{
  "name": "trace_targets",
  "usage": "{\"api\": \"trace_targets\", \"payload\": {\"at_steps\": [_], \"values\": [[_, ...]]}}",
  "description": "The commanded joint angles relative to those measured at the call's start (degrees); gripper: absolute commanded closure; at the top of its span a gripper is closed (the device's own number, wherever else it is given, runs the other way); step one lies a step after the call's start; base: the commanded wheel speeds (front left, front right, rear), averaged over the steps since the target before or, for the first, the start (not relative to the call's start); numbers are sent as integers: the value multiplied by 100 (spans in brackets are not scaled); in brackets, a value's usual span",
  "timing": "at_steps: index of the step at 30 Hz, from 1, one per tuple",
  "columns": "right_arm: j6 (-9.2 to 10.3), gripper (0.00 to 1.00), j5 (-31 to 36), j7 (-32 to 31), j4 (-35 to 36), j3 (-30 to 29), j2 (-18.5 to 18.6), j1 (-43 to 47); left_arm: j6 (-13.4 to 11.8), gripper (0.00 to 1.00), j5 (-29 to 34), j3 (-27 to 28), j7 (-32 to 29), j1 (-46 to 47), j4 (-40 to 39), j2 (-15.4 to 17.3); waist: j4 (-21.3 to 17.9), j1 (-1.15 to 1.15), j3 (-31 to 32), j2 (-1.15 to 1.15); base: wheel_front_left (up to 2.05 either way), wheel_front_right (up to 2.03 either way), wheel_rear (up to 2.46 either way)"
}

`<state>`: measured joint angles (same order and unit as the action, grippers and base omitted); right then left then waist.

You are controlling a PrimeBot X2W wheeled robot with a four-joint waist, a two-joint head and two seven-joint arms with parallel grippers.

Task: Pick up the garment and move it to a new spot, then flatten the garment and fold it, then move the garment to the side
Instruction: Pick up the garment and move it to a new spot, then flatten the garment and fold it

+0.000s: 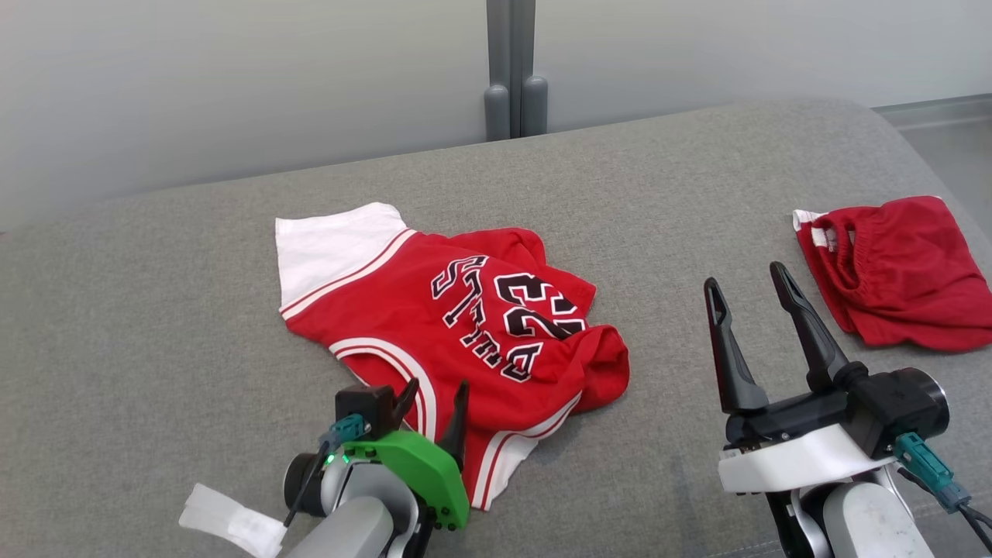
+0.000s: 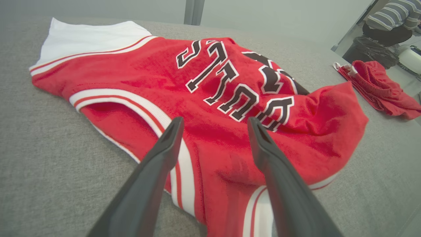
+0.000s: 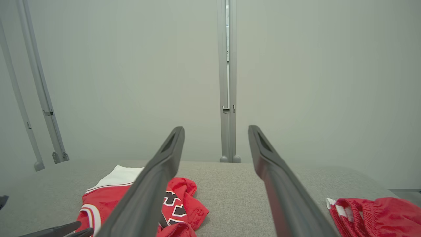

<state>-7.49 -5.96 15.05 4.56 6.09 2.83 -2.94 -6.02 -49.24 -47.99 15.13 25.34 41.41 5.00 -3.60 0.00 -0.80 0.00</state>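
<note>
Garment: the red jersey (image 1: 457, 325) is lying in the middle of the grey cushion (image 1: 155, 310). It is not lying flat. Its right side is bunching up in a soft lump.
Look of the garment: it is showing black letters with white edges and the number 23. A white part is sticking out at its far left corner, and white stripes are running along its edges.
Left gripper: the left gripper (image 1: 436, 385) is hanging at the near edge of the jersey, and its two dark fingers are pointing over the red cloth.
Left jaws: they are standing wide apart. In the left wrist view red cloth is showing between them. It is too hard to tell if the fingertips are touching the jersey.
Right gripper: the right gripper (image 1: 744, 276) is hanging over bare grey cushion, between the jersey and the red shorts (image 1: 899, 271), touching neither.
Right jaws: they are standing wide apart and holding nothing.
Red shorts: they are lying crumpled near the right edge of the cushion, well apart from the jersey.
White scrap: a small white scrap (image 1: 229, 523) is showing beside the left arm, low on the left.
Behind: a grey pole (image 1: 511, 70) is standing against the pale wall, past the far edge of the cushion.
Person: a person in a striped top (image 2: 391, 19) is bending over, far off in the left wrist view.
</note>
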Motion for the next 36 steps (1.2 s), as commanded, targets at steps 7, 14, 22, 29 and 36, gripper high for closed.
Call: {"api": "trace_targets", "payload": {"at_steps": [7, 14, 22, 29, 36], "values": [[0, 0, 85, 13, 16, -19, 14, -50, 195, 0, 27, 275, 2, -297, 560, -72, -163, 0, -151, 0, 0, 0, 0], [0, 0, 76, 14, -8, -62, 14, -98, 273, 0, 72, 423, -2, -442, 909, -139, -214, 0, -249, 0, 0, 0, 0], [0, 0, 62, 14, -42, -52, 13, -159, 449, 100, 23, 477, -8, -296, 1093, -198, -247, 0, -246, 0, 0, 0, 0], [0, 0, 62, 14, -8, -176, 13, -66, 174, 100, 404, 1073, 3, -73, 699, 71, -177, 0, -193, 0, 0, 0, 0], [0, 0, 15, 13, 11, -190, 13, 6, -80, 100, 1003, 1889, 3, 62, -70, 582, -80, 0, -156, 0, 0, 0, 0]]}}
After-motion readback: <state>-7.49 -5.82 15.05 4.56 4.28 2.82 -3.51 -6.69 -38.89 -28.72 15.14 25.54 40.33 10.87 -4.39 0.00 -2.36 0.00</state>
